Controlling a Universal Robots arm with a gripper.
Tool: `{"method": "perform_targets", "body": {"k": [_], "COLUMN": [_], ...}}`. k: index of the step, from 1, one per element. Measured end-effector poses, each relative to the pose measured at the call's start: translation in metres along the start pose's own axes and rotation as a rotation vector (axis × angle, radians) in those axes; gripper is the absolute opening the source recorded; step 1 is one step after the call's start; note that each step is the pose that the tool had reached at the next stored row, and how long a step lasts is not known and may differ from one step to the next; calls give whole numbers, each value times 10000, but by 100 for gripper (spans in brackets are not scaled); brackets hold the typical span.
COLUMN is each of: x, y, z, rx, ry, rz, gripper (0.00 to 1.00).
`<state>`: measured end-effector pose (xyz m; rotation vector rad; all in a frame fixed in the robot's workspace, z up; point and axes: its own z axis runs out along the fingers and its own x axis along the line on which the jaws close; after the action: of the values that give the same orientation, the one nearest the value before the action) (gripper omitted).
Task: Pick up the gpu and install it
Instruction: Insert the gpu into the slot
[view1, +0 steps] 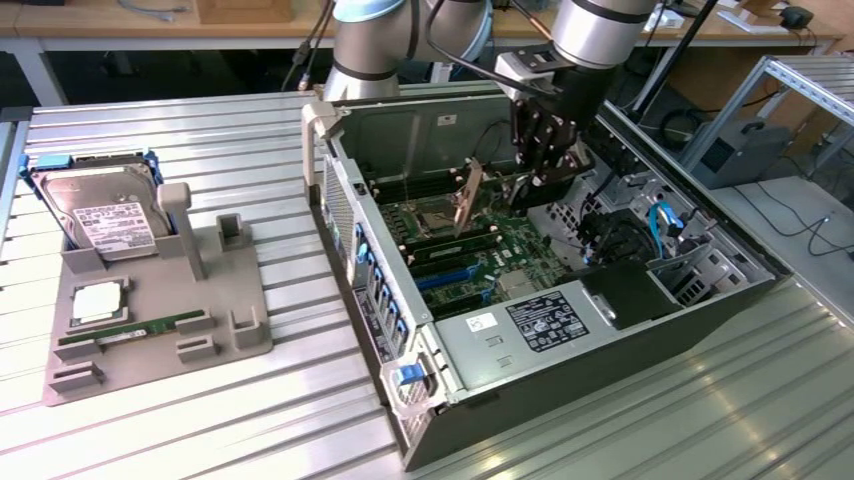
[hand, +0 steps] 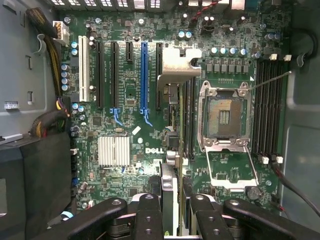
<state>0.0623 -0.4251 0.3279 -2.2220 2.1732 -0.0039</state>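
- Claw (hand: 176, 214) is clamped on the gpu (hand: 170, 186); black fingers (hand: 149, 212) sit on either side of the card's edge.
- Gpu is seen edge-on between the fingers, so its faces are hidden. Its bent silver bracket (hand: 177, 67) shows beyond the fingertips.
- In the exterior view the claw (view1: 531, 190) is down inside the case (view1: 534, 330), with the gpu (view1: 466, 200) a thin upright plate over the board.
- Cannot tell whether the card's lower edge touches a slot.
- Arm is cut off above the wrist.
- Board (hand: 125, 100) lies straight below the claw: green, densely populated, long black slots and one blue slot (hand: 144, 75) beside the bracket.
- CPU socket (hand: 223, 117) is near the claw on one side, with a silver metal frame. Finned silver heatsink (hand: 114, 150) is near on the other.
- Case is dark sheet metal lying on its side with the panel off.
- Well away from the claw, at the exterior view's left, is a grey plastic jig (view1: 160, 320). It holds a silver drive (view1: 100, 215) with a white label and a green RAM stick (view1: 134, 328).
- Table (view1: 200, 430) is ribbed light metal.
- Wooden benches (view1: 134, 30) and cables stand behind.
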Motion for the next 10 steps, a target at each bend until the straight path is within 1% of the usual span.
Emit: {"method": "perform_targets", "body": {"k": [10], "x": [1], "y": [1], "z": [53], "rx": [0], "ry": [1], "rz": [0], "gripper": [27]}}
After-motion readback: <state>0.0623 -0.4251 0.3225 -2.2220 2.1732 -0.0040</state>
